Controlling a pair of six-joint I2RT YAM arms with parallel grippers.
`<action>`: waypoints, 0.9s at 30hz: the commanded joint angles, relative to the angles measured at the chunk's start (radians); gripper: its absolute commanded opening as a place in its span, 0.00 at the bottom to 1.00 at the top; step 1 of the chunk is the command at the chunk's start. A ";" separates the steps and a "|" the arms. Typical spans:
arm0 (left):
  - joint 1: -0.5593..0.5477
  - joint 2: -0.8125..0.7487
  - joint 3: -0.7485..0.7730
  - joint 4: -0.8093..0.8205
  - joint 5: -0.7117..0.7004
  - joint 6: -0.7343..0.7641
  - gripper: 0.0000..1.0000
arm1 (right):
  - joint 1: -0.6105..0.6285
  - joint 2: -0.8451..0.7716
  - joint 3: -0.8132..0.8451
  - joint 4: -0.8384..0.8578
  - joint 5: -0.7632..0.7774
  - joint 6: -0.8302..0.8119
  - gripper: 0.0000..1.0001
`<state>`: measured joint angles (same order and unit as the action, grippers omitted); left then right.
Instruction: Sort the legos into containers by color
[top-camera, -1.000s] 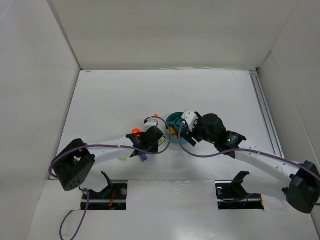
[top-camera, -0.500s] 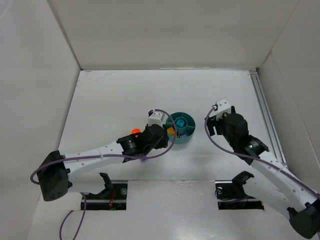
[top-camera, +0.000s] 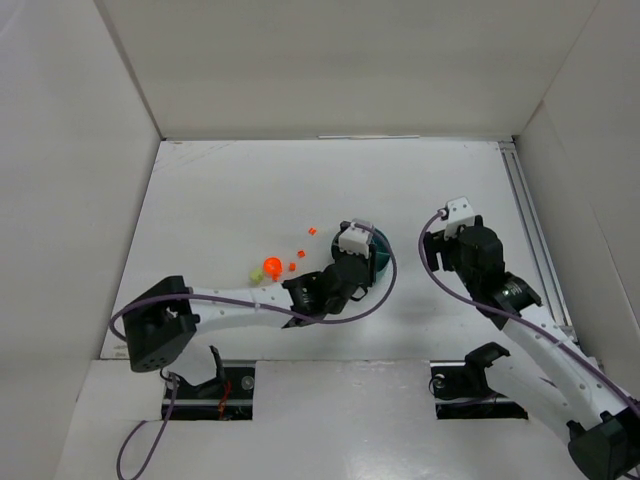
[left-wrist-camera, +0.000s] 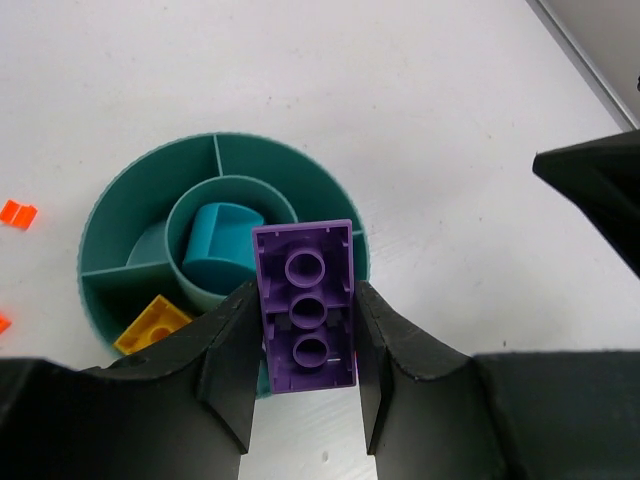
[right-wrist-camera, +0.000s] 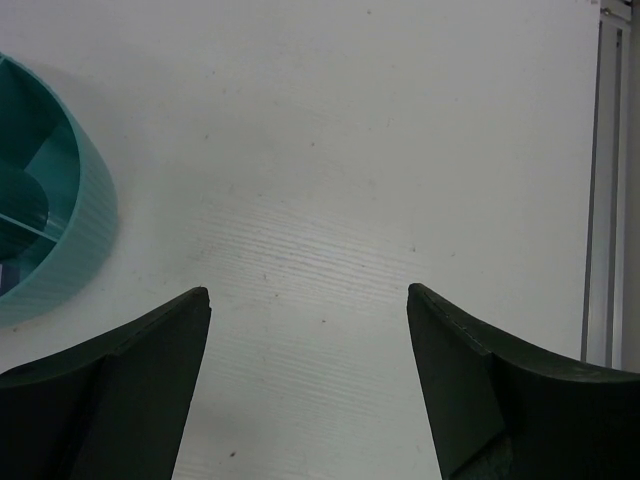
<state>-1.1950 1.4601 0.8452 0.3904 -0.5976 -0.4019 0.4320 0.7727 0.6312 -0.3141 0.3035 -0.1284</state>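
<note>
**Overhead view.** The left arm reaches from the lower left of the frame to the round teal dish at centre. It covers most of the dish, so that only the right rim shows. Several orange pieces and a lime green piece lie loose on the white table, left of the dish. The right arm stands right of the dish, apart from it.

**Left wrist view.** The left gripper is clenched on a purple brick, with one finger against each long side. The brick's hollow underside, with three round tubes, faces the camera. The brick appears at the lower right of the dish and overlaps its rim; whether it touches the rim cannot be told. The centre cup holds a teal piece. A yellow brick lies in the wedge section at the lower left of the dish. A dark part of the other arm enters at the right edge of the frame.

**Right wrist view.** The right gripper is released, its two fingers spread wide with only bare table between them. The ribbed outer wall of the dish shows at the left edge of the frame, apart from the fingers.
</note>
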 joint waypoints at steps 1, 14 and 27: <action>-0.034 0.037 0.075 0.107 -0.163 0.011 0.30 | -0.009 -0.007 0.001 0.030 -0.020 -0.011 0.84; -0.052 0.134 -0.058 0.491 -0.070 0.363 0.37 | -0.047 -0.016 -0.018 0.040 -0.070 -0.030 0.84; -0.052 0.097 -0.225 0.794 0.197 0.574 0.38 | -0.056 -0.016 -0.027 0.058 -0.110 -0.048 0.84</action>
<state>-1.2430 1.6051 0.6342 1.0485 -0.4507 0.1104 0.3828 0.7708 0.6048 -0.3061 0.2146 -0.1650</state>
